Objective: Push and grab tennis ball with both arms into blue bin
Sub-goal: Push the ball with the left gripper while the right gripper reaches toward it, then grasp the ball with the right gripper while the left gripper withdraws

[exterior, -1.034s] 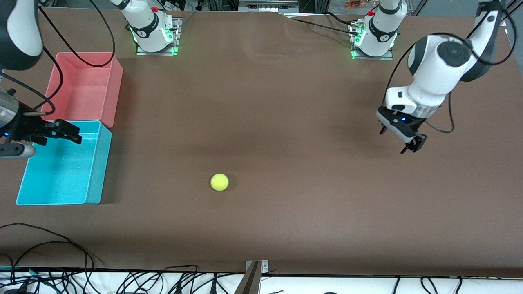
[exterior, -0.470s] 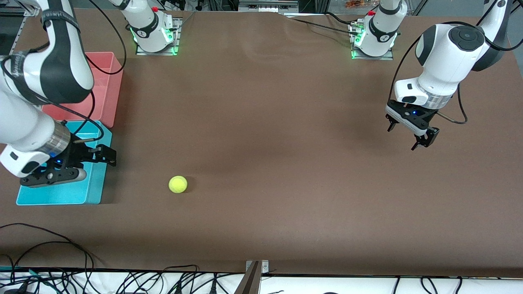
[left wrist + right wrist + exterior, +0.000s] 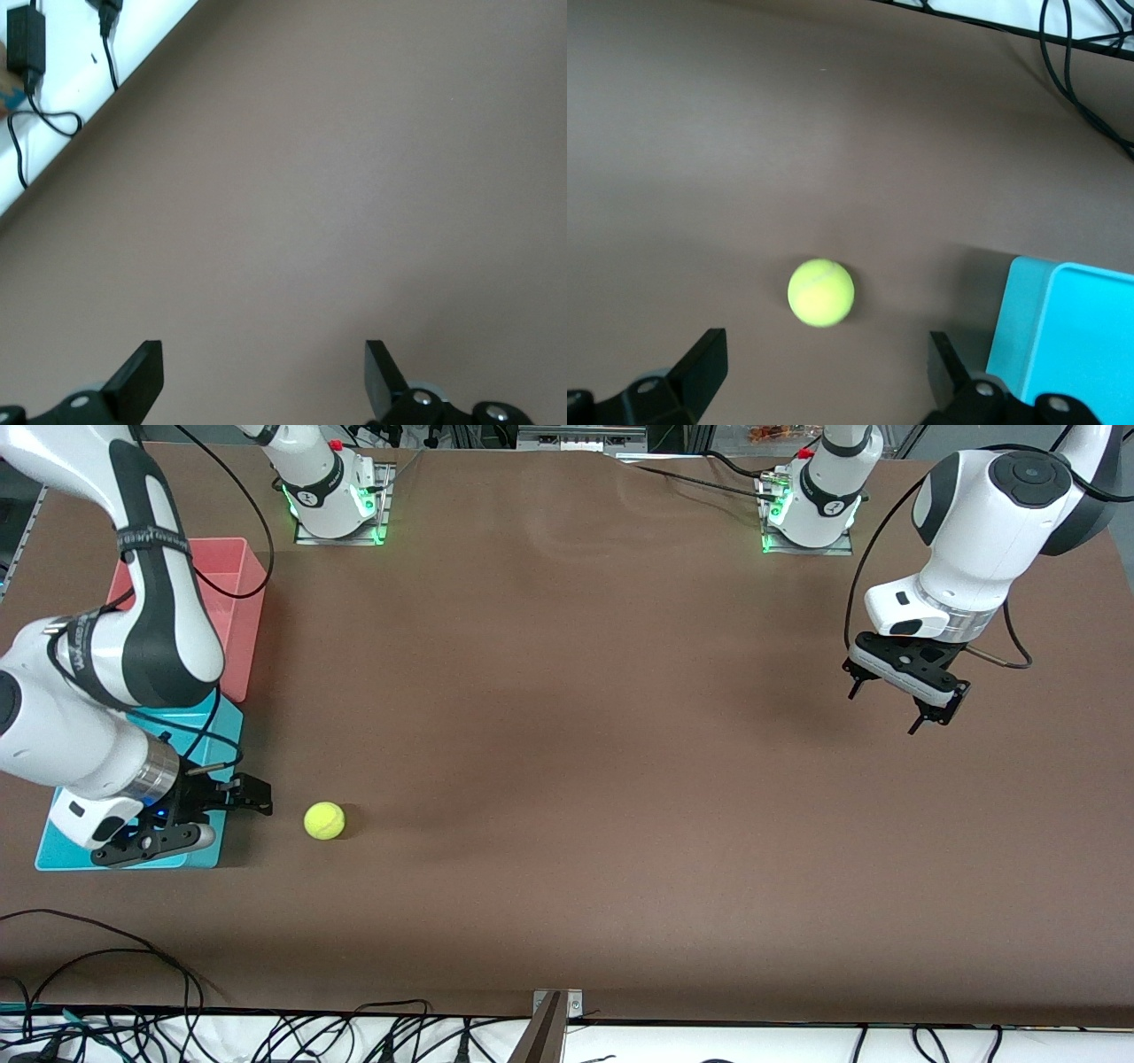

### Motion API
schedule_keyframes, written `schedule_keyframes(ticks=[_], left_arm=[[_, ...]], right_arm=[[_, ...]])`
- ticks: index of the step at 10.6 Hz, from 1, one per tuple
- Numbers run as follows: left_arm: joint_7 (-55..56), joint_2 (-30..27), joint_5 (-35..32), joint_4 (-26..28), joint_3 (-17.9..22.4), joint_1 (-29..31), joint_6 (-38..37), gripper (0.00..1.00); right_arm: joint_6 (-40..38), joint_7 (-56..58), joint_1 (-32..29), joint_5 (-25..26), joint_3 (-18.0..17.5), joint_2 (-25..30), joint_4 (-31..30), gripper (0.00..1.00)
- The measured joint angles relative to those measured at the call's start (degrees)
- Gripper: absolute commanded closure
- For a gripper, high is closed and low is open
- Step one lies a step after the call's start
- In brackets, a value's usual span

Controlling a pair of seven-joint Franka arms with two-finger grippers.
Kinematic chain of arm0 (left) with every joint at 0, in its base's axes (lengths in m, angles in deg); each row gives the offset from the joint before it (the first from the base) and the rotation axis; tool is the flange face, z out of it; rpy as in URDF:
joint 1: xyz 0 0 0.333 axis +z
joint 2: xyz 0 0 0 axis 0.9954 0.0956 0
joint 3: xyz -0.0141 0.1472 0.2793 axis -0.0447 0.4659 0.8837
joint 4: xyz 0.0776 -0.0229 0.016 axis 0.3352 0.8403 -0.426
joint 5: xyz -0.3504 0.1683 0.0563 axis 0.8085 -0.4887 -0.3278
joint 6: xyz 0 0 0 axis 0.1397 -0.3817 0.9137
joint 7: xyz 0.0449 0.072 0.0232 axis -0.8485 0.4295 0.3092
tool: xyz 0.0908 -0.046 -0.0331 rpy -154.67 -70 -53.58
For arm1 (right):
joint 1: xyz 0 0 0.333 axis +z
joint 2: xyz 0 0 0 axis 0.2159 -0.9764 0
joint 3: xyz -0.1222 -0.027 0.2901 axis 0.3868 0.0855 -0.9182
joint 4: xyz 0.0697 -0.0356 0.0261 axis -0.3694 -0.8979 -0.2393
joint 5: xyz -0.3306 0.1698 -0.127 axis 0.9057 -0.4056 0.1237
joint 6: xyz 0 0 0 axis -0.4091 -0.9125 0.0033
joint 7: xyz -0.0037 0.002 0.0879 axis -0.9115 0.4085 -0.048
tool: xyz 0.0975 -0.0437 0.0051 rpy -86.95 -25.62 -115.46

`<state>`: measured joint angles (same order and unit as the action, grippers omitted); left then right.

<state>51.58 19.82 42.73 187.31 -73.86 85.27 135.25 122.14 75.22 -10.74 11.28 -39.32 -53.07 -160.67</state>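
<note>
Tennis ball [image 3: 324, 820]: on the tabletop [image 3: 567, 779], near the blue bin [image 3: 226, 731].
Right end effector [image 3: 232, 804]: fingers spread, empty, over the bin's wall, just beside the ball.
Left end effector [image 3: 895, 704]: fingers spread, empty, over bare tabletop, well apart from the ball.
Pink bin [image 3: 244, 593]: touching the blue bin.

Both arms: glossy white shells w/ dark grey joint bands, black cables looped alongside. Silver metal ring at each wrist, small blue LED just below. Left tool [image 3: 904, 701] & right tool [image 3: 232, 802]: black, two blunt fingers each. Bases white on metal plates, green glow at foot, red button on top.
</note>
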Motion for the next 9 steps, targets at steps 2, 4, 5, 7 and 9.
schedule_keyframes(ticks=[2, 4, 5, 7, 9], left_arm=[[4.82, -0.68, 0.0, -1.37, 0.04, 0.02, -4.58, 0.0], [10.2, -1.16, 0.0, -4.64, 0.04, -0.01, -12.47, 0.0], [12.43, -1.33, 0.0, -6.77, 0.04, -0.02, -16.69, 0.0], [15.32, -1.43, 0.0, -10.05, 0.04, -0.03, -22.19, 0.0], [17.18, -1.68, 0.0, -11.14, 0.05, -0.02, -24.4, 0.0]], right_arm=[[3.06, 1.4, -0.85, -0.39, 0.0, -1.61, -0.96, 0.0], [6.5, 1.58, -0.86, -0.4, -0.01, -2.48, -2.61, 0.0], [8.02, 1.6, -0.85, -0.4, -0.01, -3.14, -3.45, 0.0], [9.24, 2.48, -0.85, -0.4, -0.01, -4.51, -4.07, 0.0], [9.3, 5.34, -1.34, -0.4, 0.24, -5.21, -4.53, 0.0]])
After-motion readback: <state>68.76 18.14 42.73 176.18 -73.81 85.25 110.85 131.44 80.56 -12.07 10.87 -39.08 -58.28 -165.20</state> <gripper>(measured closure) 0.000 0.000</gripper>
